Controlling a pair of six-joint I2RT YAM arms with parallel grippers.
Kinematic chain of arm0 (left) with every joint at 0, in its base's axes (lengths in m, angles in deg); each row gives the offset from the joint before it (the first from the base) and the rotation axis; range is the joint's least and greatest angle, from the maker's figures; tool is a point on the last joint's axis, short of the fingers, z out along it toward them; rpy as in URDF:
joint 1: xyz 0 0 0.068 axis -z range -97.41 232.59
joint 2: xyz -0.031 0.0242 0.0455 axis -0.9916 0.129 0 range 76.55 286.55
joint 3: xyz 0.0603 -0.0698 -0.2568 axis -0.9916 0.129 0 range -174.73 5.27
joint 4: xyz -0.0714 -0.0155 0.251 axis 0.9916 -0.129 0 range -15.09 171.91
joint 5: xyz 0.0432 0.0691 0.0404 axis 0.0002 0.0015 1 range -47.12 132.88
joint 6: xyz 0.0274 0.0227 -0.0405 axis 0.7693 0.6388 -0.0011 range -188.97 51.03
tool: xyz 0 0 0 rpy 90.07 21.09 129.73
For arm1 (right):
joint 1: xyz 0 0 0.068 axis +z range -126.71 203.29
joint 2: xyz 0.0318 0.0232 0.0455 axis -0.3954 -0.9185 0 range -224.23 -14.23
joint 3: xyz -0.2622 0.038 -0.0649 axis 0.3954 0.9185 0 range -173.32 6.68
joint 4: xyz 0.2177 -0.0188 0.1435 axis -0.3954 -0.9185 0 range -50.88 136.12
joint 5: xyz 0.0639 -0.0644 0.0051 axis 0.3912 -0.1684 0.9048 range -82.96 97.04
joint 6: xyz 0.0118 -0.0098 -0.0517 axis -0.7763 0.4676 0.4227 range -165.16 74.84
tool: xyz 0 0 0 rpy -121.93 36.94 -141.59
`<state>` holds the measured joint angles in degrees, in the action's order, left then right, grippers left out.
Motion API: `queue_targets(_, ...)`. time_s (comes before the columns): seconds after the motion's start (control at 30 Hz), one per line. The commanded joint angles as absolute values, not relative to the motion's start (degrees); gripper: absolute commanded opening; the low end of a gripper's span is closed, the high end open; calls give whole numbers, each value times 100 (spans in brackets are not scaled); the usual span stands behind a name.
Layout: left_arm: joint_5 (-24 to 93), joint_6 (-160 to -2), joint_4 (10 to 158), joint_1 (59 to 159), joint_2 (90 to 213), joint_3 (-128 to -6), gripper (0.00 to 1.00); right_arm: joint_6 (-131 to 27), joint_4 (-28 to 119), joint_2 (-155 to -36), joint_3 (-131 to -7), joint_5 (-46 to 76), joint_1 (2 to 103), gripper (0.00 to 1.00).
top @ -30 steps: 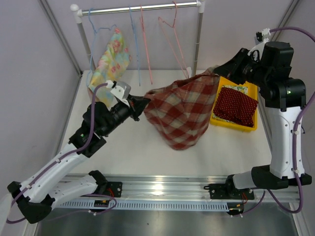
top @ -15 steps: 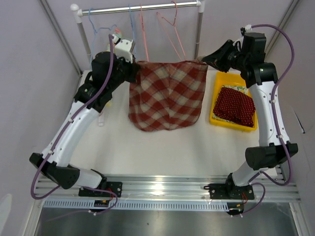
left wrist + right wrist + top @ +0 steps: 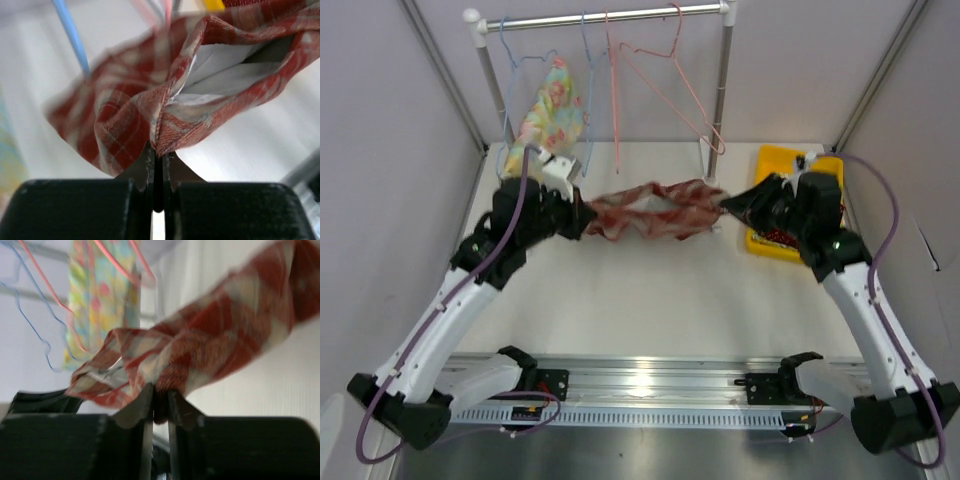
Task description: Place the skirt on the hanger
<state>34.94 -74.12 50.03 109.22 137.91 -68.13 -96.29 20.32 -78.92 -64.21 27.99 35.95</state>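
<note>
The red and white plaid skirt (image 3: 655,210) is stretched low over the table between my two grippers. My left gripper (image 3: 582,216) is shut on its left end, seen close in the left wrist view (image 3: 157,150) with the skirt (image 3: 200,90) fanning out above the jaws. My right gripper (image 3: 728,205) is shut on its right end, and the right wrist view (image 3: 160,395) shows the cloth (image 3: 210,350) pinched there. A pink wire hanger (image 3: 660,85) hangs on the rail (image 3: 605,16) above and behind the skirt.
A blue hanger (image 3: 588,100) and another with a yellow floral garment (image 3: 548,115) hang at the rail's left. A yellow tray (image 3: 775,165) with a dark red dotted cloth sits at the right, partly behind my right arm. Rack posts stand at both ends.
Both arms have dropped from rail height down toward the table and nearer the front. The skirt, spread flat and hanging half a second ago, is now bunched into a low band between the grippers.
</note>
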Motion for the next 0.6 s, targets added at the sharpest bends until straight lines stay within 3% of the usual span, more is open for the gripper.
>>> queue_targets(0.0,3172,-8660,5412,11253,12984,-4923,0,-10192,2616,-6980,-4856,2112,4067,30)
queue_targets(0.07,3242,-9057,5580,11536,12736,-4405,0,-10605,2731,-6358,-3739,1761,4549,45)
queue_targets(0.1,3373,-9416,5668,11842,12639,-3664,12,-10729,2714,-6145,-3431,1628,4726,59)
queue_targets(0.13,3452,-9576,5695,11993,12464,-3482,20,-10965,2644,-5952,-2906,1470,4911,65)
queue_targets(0.17,3471,-9691,5738,12107,12376,-3193,29,-11045,2582,-5784,-2700,1173,5287,69)
queue_targets(0.2,3514,-9892,5739,12213,12279,-2990,50,-11107,2486,-5496,-2542,1013,5465,74)
queue_targets(0.23,3567,-9946,5739,12318,12174,-2919,55,-11125,2224,-5397,-2445,890,5597,76)
queue_targets(0.4,3681,-10253,5468,12337,11453,-2733,67,-10967,1422,-5124,-2443,64,5985,80)
queue_targets(0.57,4444,-10781,5151,12337,11153,-2813,67,-10546,947,-5325,-2882,-526,5994,80)
